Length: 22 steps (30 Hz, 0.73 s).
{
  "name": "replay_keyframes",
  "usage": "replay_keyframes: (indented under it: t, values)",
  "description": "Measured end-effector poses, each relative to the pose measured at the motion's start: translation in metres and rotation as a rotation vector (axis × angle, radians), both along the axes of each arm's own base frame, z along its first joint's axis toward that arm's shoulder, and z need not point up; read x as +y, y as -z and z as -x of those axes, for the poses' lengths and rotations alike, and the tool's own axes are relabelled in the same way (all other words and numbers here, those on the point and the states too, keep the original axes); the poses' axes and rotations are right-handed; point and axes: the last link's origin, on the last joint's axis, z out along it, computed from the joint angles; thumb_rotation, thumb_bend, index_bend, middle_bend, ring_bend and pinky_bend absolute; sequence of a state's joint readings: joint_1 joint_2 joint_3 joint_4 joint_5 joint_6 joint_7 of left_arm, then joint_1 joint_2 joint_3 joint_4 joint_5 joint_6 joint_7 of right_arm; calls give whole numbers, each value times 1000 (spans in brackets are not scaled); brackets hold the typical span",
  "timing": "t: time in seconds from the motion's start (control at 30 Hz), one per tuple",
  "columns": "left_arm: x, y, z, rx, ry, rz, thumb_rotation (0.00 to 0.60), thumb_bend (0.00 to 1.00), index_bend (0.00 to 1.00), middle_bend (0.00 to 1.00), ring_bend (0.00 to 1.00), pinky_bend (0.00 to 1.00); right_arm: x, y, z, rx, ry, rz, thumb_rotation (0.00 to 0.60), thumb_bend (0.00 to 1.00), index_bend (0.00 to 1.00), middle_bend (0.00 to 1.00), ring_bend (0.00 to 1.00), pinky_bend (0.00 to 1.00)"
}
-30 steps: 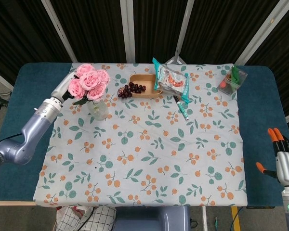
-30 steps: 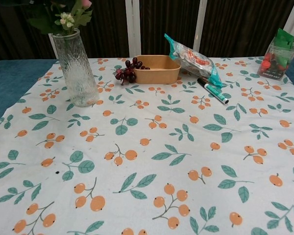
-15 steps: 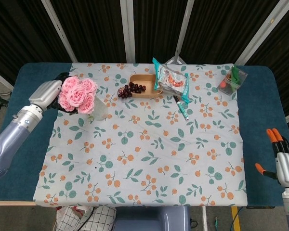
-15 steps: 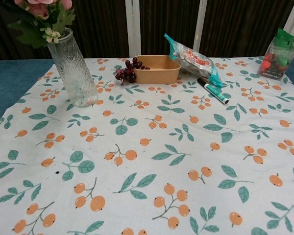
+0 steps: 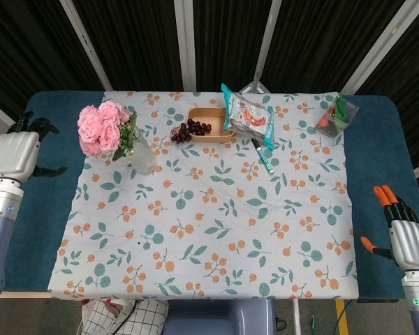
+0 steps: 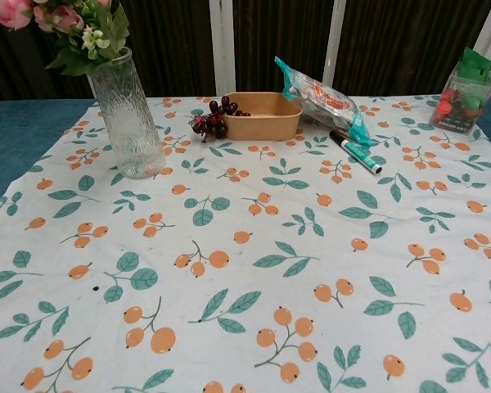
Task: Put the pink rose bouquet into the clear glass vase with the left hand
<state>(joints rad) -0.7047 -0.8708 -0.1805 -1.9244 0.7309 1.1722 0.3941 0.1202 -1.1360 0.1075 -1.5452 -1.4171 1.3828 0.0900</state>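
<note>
Left hand [image 5: 14,155] open, apart from bouquet [image 5: 101,128].

Clear glass vase [image 6: 132,115] with a ribbed, rough-cut wall, glinting. Pink rose bouquet [image 5: 102,128] of soft matt petals and dull green leaves. Matt printed cloth [image 6: 254,270], lightly creased, over a napped teal bench [image 5: 35,209] cover. Glossy crinkled plastic snack bag [image 6: 321,97]. Matt tan tray [image 6: 262,115], paper-like, beside shiny dark grapes [image 6: 213,117]. Smooth plastic marker [image 6: 356,151]. Left hand [image 5: 14,154] shelled in smooth grey, satin finish.
</note>
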Motion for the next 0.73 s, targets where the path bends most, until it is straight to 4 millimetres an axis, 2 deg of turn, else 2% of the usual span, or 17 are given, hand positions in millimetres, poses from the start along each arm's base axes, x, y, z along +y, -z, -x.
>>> replay_keyframes:
  t: [0.2,0.3,0.33,0.43,0.57,0.73]
  values:
    - [-42,1,13,88,72,-75,600,173,292,167,0,157,1,-1,0,4,-1,3,600,243,0,18,62,151]
    - [-76,7,31,121,97,-146,600,173,291,167,0,158,2,-1,-1,6,-8,7,600,243,0,18,62,151]
    - [-91,12,42,125,88,-169,600,173,291,167,0,158,3,-1,-2,6,-14,8,600,243,0,18,62,151]
    - [-120,30,71,146,34,-194,600,174,282,168,0,149,6,-2,-6,9,-34,11,600,242,0,18,61,151]
    - [-133,50,99,191,0,-188,600,174,278,167,0,121,8,-3,-10,28,-58,17,600,243,0,18,57,147]
    - [-146,63,121,207,3,-195,600,174,275,167,0,118,10,-3,-13,51,-78,27,600,242,0,18,55,145]
